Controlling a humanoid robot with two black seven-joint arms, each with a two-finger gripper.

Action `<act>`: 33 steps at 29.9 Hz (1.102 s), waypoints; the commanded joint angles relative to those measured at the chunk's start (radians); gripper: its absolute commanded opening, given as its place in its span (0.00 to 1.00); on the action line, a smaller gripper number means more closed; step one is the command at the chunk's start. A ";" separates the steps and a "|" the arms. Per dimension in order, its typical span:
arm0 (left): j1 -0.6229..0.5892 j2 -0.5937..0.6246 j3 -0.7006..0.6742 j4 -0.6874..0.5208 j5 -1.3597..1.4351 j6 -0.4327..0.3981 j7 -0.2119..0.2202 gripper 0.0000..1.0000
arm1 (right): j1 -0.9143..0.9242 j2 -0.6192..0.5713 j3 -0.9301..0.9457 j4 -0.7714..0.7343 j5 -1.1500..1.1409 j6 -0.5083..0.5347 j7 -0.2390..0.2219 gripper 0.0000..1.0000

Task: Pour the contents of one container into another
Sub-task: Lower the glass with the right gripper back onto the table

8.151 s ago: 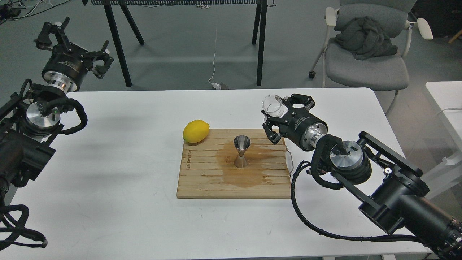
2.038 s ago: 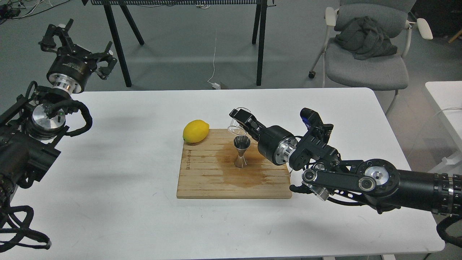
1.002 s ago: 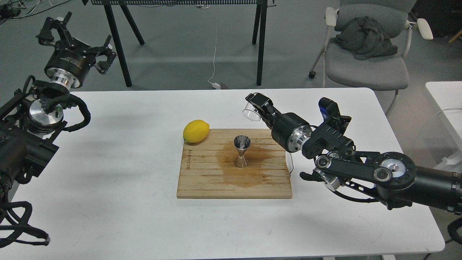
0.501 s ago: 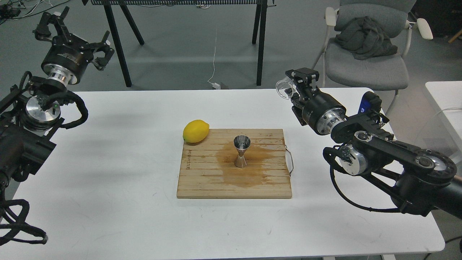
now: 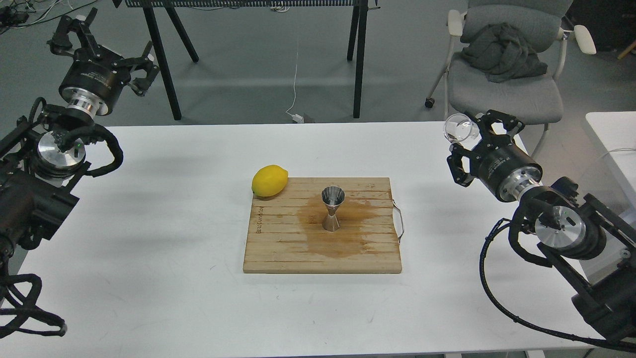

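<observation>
The steel jigger point(image 5: 333, 208) stands upright in the middle of the wooden cutting board point(image 5: 278, 248), on a damp brown stain. My right gripper point(image 5: 472, 133) is up over the table's far right, well away from the board, shut on the small clear cup point(image 5: 458, 128), which it holds tilted. My left gripper point(image 5: 102, 42) hangs open and empty beyond the table's far left corner.
A yellow lemon point(image 5: 270, 181) lies at the board's far left corner. The white table point(image 5: 149, 278) carries the board. Behind it stand black table legs point(image 5: 164, 64) and a grey chair point(image 5: 502, 84) with a dark cloth on it.
My right gripper has drawn back from over the jigger to the far right and turned the cup, which is still tilted. The left arm has hardly moved.
</observation>
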 commanded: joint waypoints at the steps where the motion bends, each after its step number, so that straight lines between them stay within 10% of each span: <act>1: 0.000 -0.001 0.000 0.000 0.000 -0.002 -0.001 1.00 | -0.076 0.010 0.056 -0.079 0.128 0.098 -0.019 0.32; 17: 0.005 -0.004 0.003 -0.001 0.003 0.001 -0.003 1.00 | -0.078 0.195 0.078 -0.686 0.473 0.464 -0.160 0.32; 33: 0.008 -0.003 0.003 -0.002 0.003 -0.001 -0.004 1.00 | -0.065 0.238 0.125 -0.705 0.483 0.468 -0.184 0.32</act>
